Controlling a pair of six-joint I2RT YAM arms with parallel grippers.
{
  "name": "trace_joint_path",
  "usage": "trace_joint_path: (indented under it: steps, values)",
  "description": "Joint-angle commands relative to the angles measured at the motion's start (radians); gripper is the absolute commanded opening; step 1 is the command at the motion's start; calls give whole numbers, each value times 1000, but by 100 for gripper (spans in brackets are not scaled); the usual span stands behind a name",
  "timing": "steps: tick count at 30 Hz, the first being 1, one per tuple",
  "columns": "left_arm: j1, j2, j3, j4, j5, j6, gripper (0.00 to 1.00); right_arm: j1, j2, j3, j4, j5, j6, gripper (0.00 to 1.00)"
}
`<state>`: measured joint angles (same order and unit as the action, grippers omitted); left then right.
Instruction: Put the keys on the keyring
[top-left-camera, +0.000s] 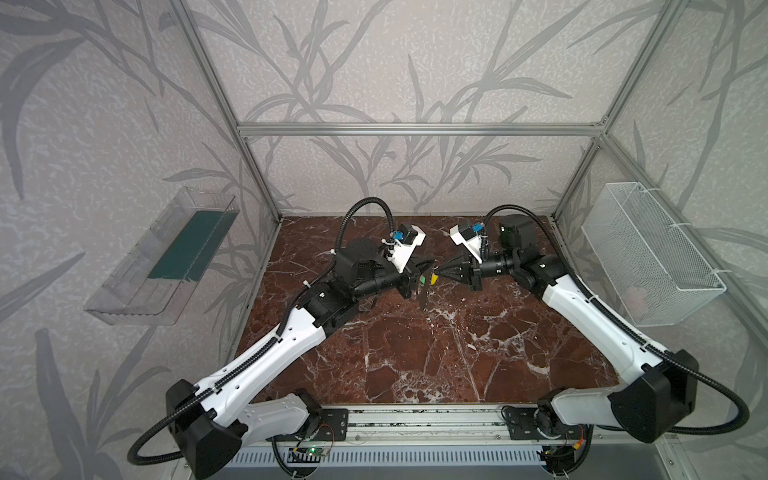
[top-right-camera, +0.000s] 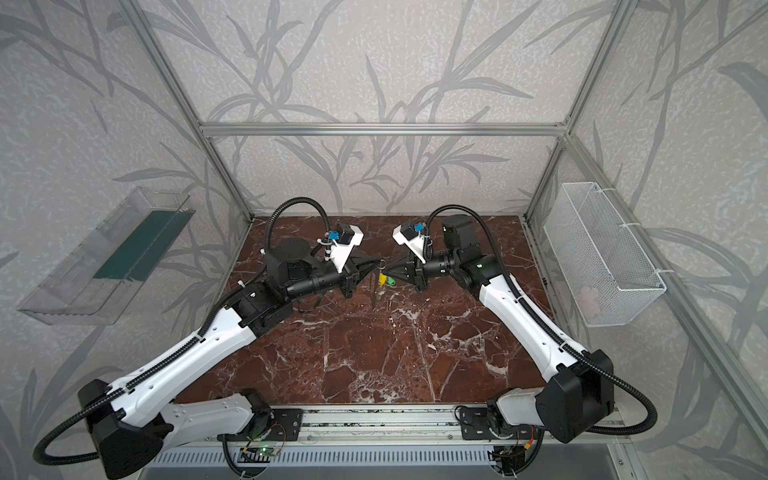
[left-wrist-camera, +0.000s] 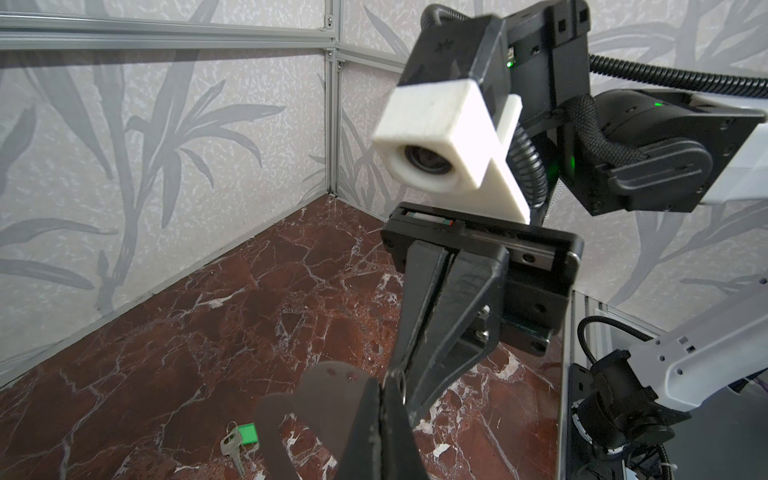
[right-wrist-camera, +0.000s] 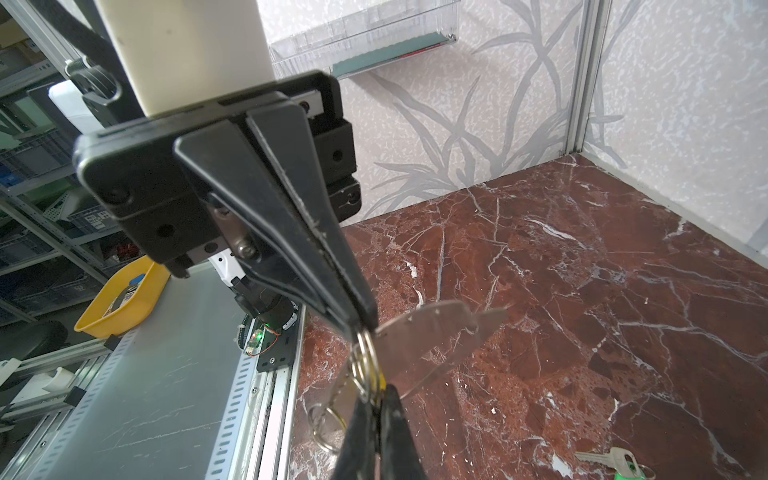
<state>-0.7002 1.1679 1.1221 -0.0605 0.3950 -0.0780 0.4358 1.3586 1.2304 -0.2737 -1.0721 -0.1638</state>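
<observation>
Keyring (right-wrist-camera: 436, 332) was off the marble surface (top-left-camera: 415, 353), held in the air above its middle, somewhat nearer the far edge. The left gripper (right-wrist-camera: 359, 318) was clamped tight on 1 end of the plate, jaws narrow, with the plate standing on edge in both top views.

The right gripper (left-wrist-camera: 397, 372) met it tip to tip, jaws pinched together on the yellow-tagged key (top-right-camera: 381, 281) at its split ring (right-wrist-camera: 365, 357). The ring lay against the plate's edge right beside the left fingertips. Could not tell whether the wire had entered 1 of the small edge holes.

The green-tagged key (left-wrist-camera: 235, 442) lay flat on the surface below the 2 grippers, untouched.

Step in hand, as judged: fitting key 1 of 2 (yellow) to the plate. Key 2 (green) not begun.

Next move likely calls for a fine rotation of the ring about the plate edge while the left arm holds the plate rigid. Tolerance looked small, since the 2 sets of fingertips were crowded together. Risk: the ring slipping from the pinch, or the plate twisting in its grip.
</observation>
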Motion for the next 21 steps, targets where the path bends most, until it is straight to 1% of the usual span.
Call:
trace_joint_path:
  steps: [1,3,11,15,21]
  values:
    - [4,-21,-11,94,-18,-25,0,6,0,0,16,-56,11,5]
    - [5,-17,-16,105,-13,-35,0,5,6,5,11,-65,9,7]
    - [5,-20,-28,118,-4,-46,0,2,-2,6,9,-26,1,30]
    - [5,-25,-33,119,0,-45,0,-10,-12,8,11,-9,0,34]
    - [5,-27,-35,118,8,-44,0,-36,-33,12,21,-10,3,34]
